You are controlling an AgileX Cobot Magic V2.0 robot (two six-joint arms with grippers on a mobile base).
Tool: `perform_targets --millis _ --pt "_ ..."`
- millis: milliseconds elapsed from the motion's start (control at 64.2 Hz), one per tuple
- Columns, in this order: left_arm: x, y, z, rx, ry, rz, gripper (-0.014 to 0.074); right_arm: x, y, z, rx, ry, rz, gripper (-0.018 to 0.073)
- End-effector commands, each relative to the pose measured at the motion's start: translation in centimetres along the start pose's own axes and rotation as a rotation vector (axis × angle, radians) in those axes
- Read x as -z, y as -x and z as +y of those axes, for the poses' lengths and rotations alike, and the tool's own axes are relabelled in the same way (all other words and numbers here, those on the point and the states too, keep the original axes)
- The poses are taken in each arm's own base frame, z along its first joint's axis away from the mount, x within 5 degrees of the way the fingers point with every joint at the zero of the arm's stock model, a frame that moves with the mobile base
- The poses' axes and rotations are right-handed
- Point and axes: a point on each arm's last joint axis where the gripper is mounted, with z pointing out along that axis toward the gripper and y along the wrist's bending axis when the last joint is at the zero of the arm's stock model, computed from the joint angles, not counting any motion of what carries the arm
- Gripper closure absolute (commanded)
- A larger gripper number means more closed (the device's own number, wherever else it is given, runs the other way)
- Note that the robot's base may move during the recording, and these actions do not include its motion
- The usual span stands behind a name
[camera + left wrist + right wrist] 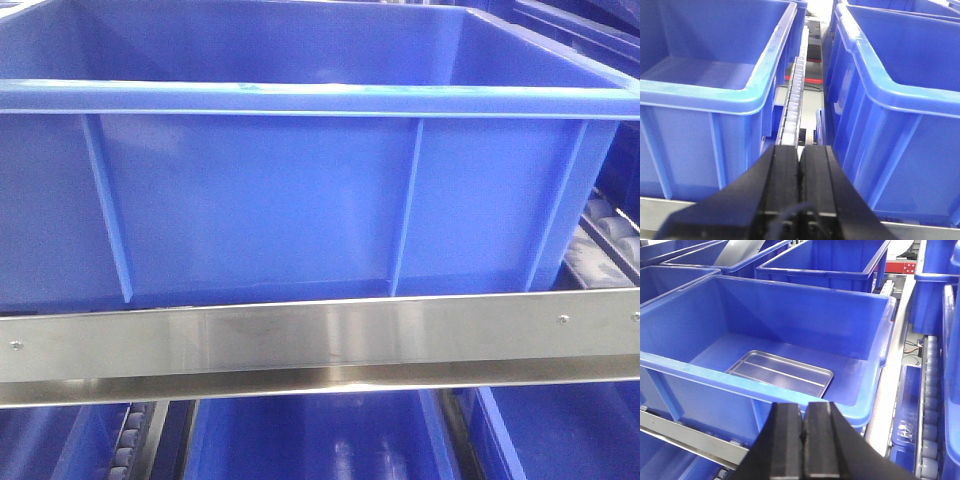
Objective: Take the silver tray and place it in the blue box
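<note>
The silver tray (pixel 782 372), dull and flat with a thin raised rim, lies flat on the floor of the blue box (pixel 790 315) in the right wrist view. My right gripper (pixel 804 407) is shut and empty, hovering just outside the box's near rim, apart from the tray. The front view shows the blue box (pixel 300 190) side-on with ribbed wall; the tray is hidden there. My left gripper (pixel 800 150) is shut with nothing in it, pointing along the gap between two blue crates.
A steel rail (pixel 320 345) runs across in front of the box. More blue crates (pixel 705 90) (pixel 900 100) stand left and right of a roller track (pixel 795 100). Further crates (pixel 825 262) sit behind, and rollers (pixel 930 405) run at the right.
</note>
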Motion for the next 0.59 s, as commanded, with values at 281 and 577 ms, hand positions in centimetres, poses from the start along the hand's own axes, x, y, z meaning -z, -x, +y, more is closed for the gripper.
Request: perform_targets --millis 281,577 --pt "0.2 1.0 0.0 0.005 -0.001 -0.108 0.0691 0.1 1.6 0.3 0.054 0.023 -0.103 0.0506" --pt "0.2 1.0 0.0 0.005 -0.001 -0.108 0.0691 -0.7 -1.6 -1.1 0.064 -0.185 -0.042 0.0506"
